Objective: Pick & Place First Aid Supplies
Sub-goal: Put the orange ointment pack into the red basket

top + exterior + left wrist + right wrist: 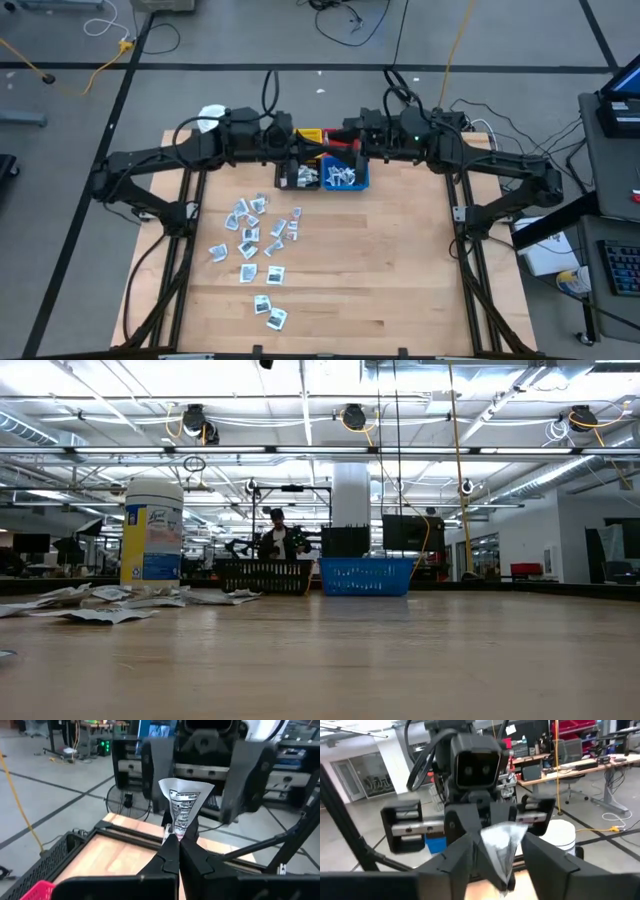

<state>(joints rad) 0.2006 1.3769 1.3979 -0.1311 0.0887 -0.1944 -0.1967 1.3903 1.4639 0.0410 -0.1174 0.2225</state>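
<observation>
Around my wooden worktop (400,270) lies grey floor (240,40) crossed by dark lines, cables trailing at twelve o'clock. Ceiling lights (352,415) glare overhead; desks (580,767) stand beyond.

Left gripper (172,851) pinched closed, facing right gripper (495,865).

Packets (255,240) lie scattered left of centre on the bench (400,260); two bins (322,176) sit side by side at upper centre.
</observation>
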